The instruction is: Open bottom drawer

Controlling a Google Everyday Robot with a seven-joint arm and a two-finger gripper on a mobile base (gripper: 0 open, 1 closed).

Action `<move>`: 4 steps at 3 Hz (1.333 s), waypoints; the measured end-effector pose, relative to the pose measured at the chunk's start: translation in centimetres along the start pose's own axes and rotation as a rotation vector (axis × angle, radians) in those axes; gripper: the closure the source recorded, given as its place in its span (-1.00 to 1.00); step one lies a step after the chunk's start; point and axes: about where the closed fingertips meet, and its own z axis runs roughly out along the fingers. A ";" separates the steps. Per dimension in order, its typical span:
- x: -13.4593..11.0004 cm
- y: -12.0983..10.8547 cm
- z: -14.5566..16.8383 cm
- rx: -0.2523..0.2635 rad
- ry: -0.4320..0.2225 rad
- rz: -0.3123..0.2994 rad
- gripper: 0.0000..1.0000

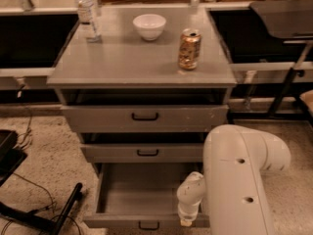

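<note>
Drawer, bottom point(142, 195), grey metal, lowest of three: standing pulled out at 6 o'clock in my view, showing a plain grey inside with nothing lying in it, and carrying a small black bar handle point(148, 225) on its front panel at the lower edge of the view. Gripper point(185, 220), mine, white: hanging down at the drawer's 5 o'clock corner, right at the front panel's top edge and to the 3 o'clock side of the handle; whether it is touching the panel, I cannot tell, but it is set narrow. Arm point(239, 180), white, thick: filling the 4 to 5 o'clock part of the view and covering the drawer's right side. Middle drawer point(112, 153): sitting directly above at 12 o'clock from the open one, pushed further in. Top drawer point(98, 117): sitting above that, the tallest front. Cabinet top point(122, 58), grey: carrying three items. White bowl point(149, 26): resting upright toward the 12 o'clock edge. Drink can point(189, 49): standing upright at 4 o'clock from the bowl, apart from it. Clear bottle point(88, 13): standing at the 10 o'clock corner. Black stand leg point(66, 209): lying on the speckled floor point(44, 155) at 8 o'clock.
</note>
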 end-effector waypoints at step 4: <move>1.6 3.0 0.5 -0.063 -0.013 0.032 1.00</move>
